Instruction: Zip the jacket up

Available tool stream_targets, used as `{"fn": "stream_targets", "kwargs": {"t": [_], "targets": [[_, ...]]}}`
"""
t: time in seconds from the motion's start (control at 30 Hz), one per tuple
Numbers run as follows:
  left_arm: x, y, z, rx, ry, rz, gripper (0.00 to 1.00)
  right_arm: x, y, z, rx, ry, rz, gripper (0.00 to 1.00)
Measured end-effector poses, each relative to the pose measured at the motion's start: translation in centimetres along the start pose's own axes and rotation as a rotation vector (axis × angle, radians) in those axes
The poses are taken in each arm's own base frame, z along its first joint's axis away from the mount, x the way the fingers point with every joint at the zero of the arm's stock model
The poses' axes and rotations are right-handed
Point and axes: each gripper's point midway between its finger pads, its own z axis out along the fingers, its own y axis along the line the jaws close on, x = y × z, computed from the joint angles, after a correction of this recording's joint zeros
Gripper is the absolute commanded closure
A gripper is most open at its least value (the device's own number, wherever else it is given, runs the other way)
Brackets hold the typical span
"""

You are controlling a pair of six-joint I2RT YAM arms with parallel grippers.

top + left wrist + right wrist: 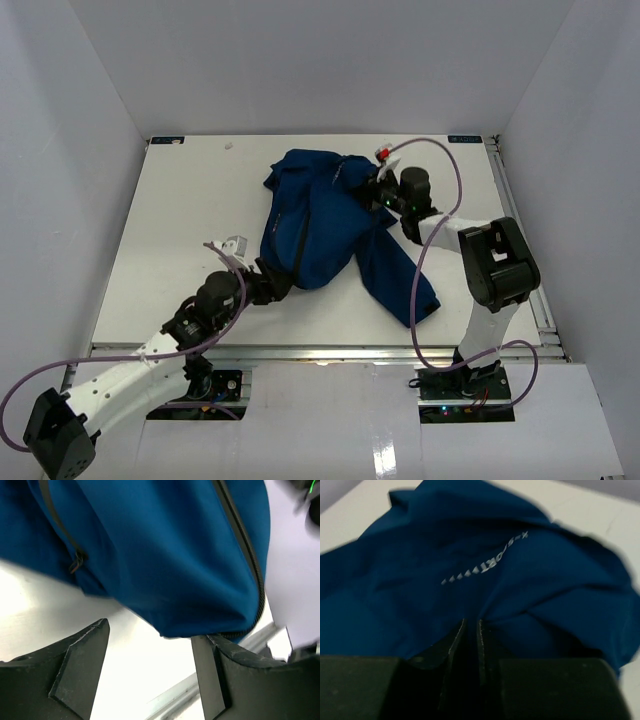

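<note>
The royal-blue jacket [318,225] lies crumpled in the middle of the white table, one sleeve trailing toward the front right. My left gripper [272,285] is open at the jacket's lower hem; in the left wrist view [150,645] the hem with its dark zipper [245,545] hangs just beyond the two fingertips [82,650]. My right gripper [375,190] is shut on a fold of the jacket at its upper right; in the right wrist view [471,627] the fabric [485,570] with white lettering bunches at the closed tips.
The table's front edge with a metal rail [320,350] runs just in front of the left gripper. White walls enclose the table on three sides. The right arm's cable [430,250] loops over the sleeve end.
</note>
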Motion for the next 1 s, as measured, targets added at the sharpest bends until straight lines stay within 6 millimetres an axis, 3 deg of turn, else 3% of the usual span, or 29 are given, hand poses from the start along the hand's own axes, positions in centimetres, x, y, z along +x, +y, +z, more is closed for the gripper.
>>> {"fn": "stream_targets", "kwargs": {"t": [0.13,0.2,0.27,0.37,0.57,0.63,0.7,0.73,0.77,0.8,0.97,1.0], "targets": [[-2.7,-1.6,1.8,-0.039,-0.031,0.011,0.24,8.4,2.9,-4.2,-0.013,0.123,0.137,0.76],[-3.1,-1.7,2.2,-0.047,-0.036,0.019,0.24,11.4,3.3,-5.8,0.0,0.176,0.182,0.76],[-3.4,-1.5,2.1,-0.064,-0.049,0.03,0.24,12.7,3.4,-6.6,0.018,0.197,0.205,0.75],[-5.0,-1.7,1.2,-0.066,-0.112,0.038,0.23,13.1,3.4,-6.9,0.031,0.198,0.208,0.74],[-9.8,-4.2,-1.9,0.002,-0.285,0.046,0.2,13.4,2.5,-6.8,0.078,0.218,0.191,0.71],[-11.0,-5.0,-1.8,0.003,-0.298,0.065,0.2,13.3,2.2,-6.7,0.094,0.23,0.185,0.67],[-11.6,-5.7,-0.5,-0.018,-0.28,0.094,0.21,13.0,2.1,-6.9,0.105,0.235,0.177,0.57],[-11.6,-5.9,0.4,-0.027,-0.26,0.112,0.21,12.9,2.2,-7.1,0.108,0.238,0.174,0.49],[-11.4,-6.1,1.4,-0.033,-0.235,0.131,0.21,12.6,2.3,-7.3,0.108,0.241,0.171,0.35],[-11.0,-6.1,2.4,-0.039,-0.203,0.151,0.21,12.3,2.4,-7.4,0.107,0.243,0.17,0.29],[-7.7,-5.8,5.1,-0.046,-0.019,0.226,0.23,9.0,3.4,-8.9,0.15,0.237,0.15,0.04],[-7.7,-6.2,5.3,-0.031,-0.002,0.232,0.22,7.8,3.8,-9.3,0.161,0.224,0.14,0.05]]}}
